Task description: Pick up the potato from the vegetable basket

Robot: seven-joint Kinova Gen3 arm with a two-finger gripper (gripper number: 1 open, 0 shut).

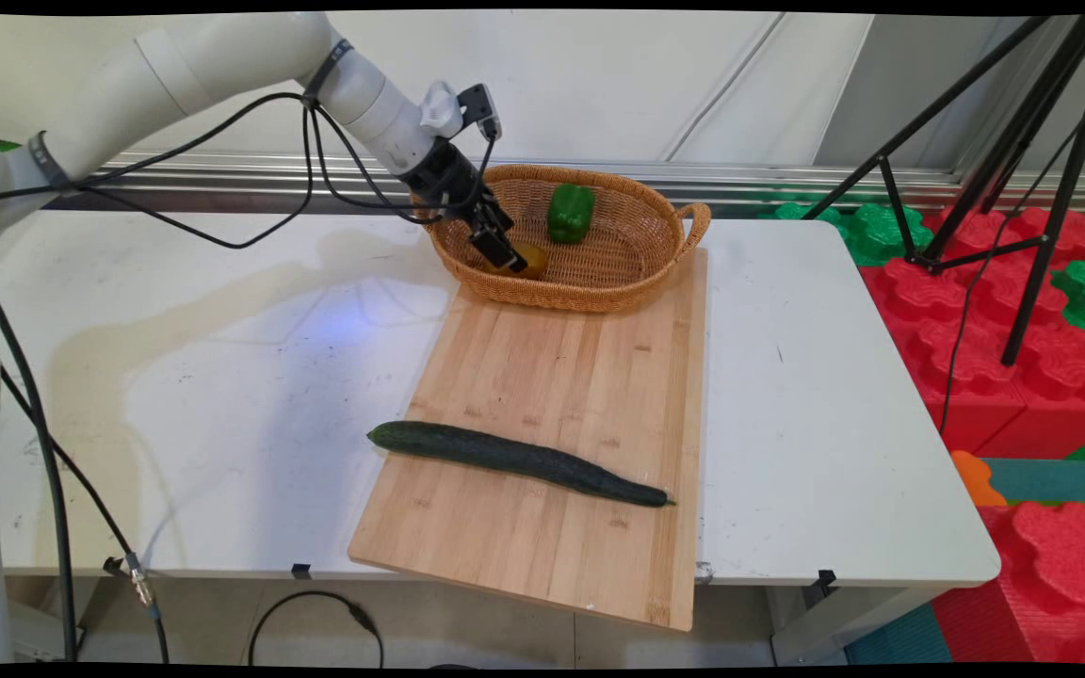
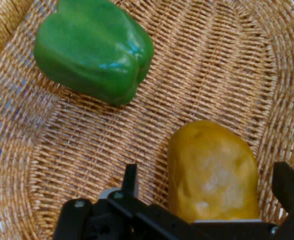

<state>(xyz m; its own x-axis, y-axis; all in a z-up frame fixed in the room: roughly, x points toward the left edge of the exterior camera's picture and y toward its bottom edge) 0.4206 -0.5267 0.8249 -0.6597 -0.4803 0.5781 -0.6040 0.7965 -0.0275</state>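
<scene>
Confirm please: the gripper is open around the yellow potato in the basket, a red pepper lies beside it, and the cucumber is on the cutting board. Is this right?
Not quite: the pepper is green, not red, as the hand view shows. The rest holds: the gripper is open around the yellow potato in the basket, and the cucumber lies on the cutting board.

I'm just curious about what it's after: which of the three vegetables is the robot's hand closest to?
The yellow, potato-like vegetable in the woven wicker basket. It sits between the open fingers, while the green bell pepper lies apart and the long dark cucumber lies outside the basket.
</scene>
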